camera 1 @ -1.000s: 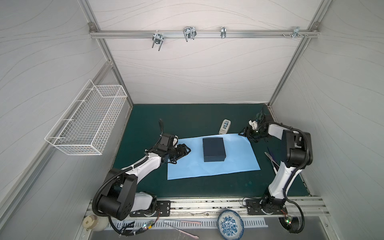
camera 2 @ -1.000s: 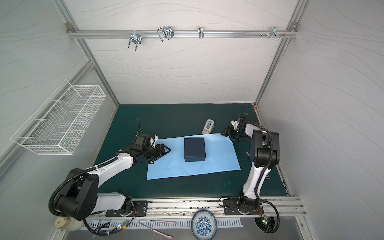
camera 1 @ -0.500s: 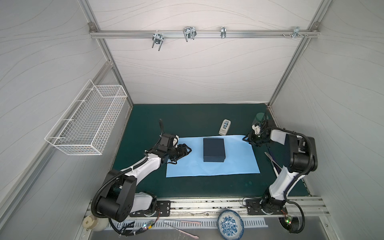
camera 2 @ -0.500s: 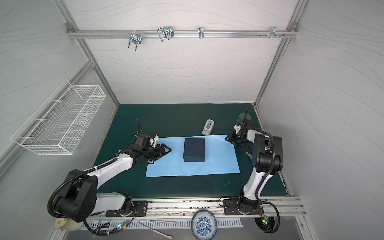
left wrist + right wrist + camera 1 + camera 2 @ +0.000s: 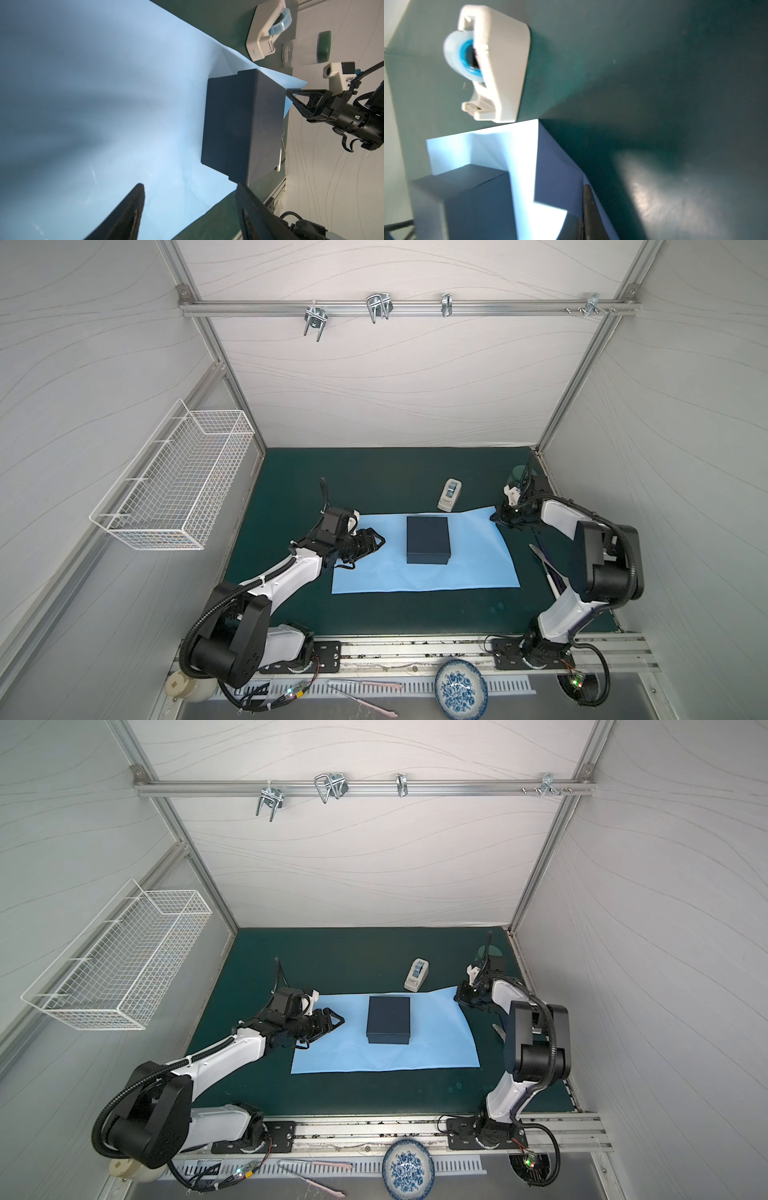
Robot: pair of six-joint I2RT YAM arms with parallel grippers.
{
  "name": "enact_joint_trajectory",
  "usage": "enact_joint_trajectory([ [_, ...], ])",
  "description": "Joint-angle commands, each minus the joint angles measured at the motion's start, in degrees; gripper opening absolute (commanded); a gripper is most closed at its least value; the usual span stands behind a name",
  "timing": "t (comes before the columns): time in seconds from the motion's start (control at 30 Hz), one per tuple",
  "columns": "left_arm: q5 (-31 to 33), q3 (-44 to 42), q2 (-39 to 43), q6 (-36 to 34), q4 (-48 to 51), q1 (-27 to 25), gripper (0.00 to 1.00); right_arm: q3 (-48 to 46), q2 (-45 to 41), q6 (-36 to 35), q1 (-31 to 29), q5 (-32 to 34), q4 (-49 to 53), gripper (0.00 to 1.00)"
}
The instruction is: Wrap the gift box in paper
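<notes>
Top views: the gift box (image 5: 428, 539) sits mid-sheet on the paper (image 5: 457, 572), sky-blue face up. The tape dispenser (image 5: 450, 494) is just past the far edge.
Right wrist view: only here does the paper's indigo underside show, at the corner lifted off the mat.
Left wrist view: the right fingertips meet at that corner.
Right gripper (image 5: 496, 517): jaws pressed together, pinching the paper's far right corner, box well apart.
Left gripper (image 5: 376, 545): jaws spread over the sheet's left edge, box ahead, not touched.
</notes>
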State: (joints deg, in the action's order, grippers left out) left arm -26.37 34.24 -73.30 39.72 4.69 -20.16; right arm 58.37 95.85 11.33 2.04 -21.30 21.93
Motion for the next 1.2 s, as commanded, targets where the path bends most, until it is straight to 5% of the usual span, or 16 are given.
enact_joint_trajectory([
  [0.0, 0.72, 2.22, 2.22, 0.35, 1.12, -1.12, 0.72, -0.54, -4.41, 0.65, -1.61, 1.69, 4.85, 0.01],
  [0.4, 1.49, 5.37, 6.93, 4.63, 2.65, -7.98, 0.71, -0.54, -14.22, 10.49, -10.54, -5.37, 10.29, 0.01],
  [0.8, 12.30, 10.49, 2.34, 11.86, -6.30, -25.81, 0.69, -1.48, -19.12, 22.04, -18.98, -3.49, 9.88, 0.05],
  [1.17, 18.32, 19.93, -13.23, -1.66, -17.54, -37.89, 0.64, 0.59, -18.55, 26.55, -22.78, -6.95, 11.56, 0.07],
])
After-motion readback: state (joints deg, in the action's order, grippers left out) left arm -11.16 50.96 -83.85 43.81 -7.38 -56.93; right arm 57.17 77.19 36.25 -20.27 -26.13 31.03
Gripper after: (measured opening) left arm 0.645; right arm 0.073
